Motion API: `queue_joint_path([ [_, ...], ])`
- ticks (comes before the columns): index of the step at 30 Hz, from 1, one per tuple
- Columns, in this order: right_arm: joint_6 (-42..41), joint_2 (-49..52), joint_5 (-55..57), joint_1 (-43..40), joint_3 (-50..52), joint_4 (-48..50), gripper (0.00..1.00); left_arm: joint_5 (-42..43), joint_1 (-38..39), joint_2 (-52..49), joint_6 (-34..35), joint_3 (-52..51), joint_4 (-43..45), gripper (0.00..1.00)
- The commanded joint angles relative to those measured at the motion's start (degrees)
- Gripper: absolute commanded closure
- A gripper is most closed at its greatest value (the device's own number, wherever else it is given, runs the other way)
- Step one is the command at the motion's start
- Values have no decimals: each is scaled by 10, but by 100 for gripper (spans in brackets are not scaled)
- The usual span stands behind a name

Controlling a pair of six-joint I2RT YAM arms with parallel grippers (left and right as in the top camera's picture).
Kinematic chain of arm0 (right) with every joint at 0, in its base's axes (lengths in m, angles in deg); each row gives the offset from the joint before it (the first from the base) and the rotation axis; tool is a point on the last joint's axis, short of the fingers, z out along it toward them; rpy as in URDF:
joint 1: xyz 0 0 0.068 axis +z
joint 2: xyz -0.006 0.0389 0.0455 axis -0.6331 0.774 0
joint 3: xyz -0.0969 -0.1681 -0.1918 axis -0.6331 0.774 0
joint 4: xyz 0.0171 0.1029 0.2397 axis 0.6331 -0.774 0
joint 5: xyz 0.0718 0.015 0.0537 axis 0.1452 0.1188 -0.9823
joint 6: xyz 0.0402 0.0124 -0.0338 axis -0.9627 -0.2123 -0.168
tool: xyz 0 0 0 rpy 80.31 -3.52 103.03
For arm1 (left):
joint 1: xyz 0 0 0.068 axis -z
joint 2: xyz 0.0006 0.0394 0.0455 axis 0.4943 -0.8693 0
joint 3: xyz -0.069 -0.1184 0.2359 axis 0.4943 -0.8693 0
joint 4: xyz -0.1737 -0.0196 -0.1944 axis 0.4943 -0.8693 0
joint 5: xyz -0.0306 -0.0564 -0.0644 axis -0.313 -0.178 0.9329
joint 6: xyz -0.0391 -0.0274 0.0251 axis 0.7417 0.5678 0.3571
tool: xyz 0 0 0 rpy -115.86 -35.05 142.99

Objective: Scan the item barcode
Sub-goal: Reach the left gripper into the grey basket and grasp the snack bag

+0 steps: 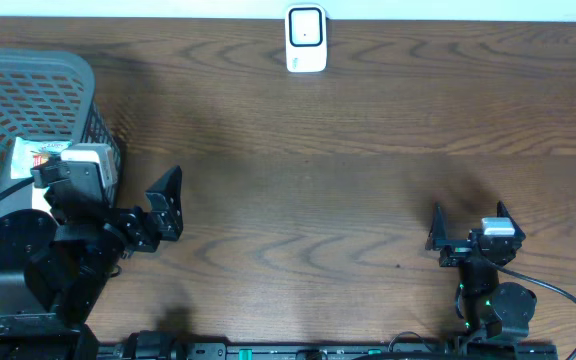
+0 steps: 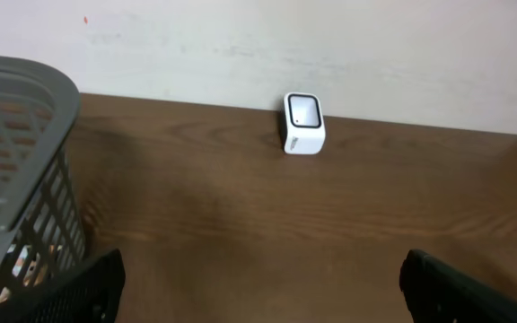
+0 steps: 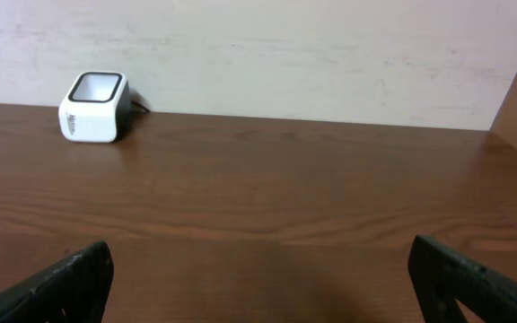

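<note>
- Your left gripper [image 1: 165, 205] hovers over the wooden table [image 1: 318, 170], jaws spread wide, with nothing between them.
- Your right gripper [image 1: 470, 222] is also wide apart and empty, well away from the left one.
- The item [image 1: 40, 152], a pale packet with red print, lies inside the grey mesh basket [image 1: 78, 70]. It is to the left of your left gripper and partly hidden by the arm.
- The white scanner [image 1: 306, 38] stands at the table's far edge, well ahead of both grippers and between them.
- Risk: as you reach in, a finger could catch the basket rim or mesh wall and drag the basket.
- Risk: the flat packet could slip from a shallow pinch, or your fingers could cover the barcode. You cannot tell from here which face carries it.
</note>
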Motion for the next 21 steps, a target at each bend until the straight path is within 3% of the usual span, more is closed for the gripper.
queue_joint_path([
  [1,-7,-3,1,-2,1,-2,1,4,2,-9,2,8,3,2],
  [7,-7,-3,1,-2,1,-2,1,-165,-12,-71,63,86,-33,2],
  [16,-7,-3,1,-2,1,-2,1,-163,-185,-297,155,288,-167,2],
  [21,-7,-3,1,-2,1,-2,1,-45,-329,-389,166,290,-189,2],
])
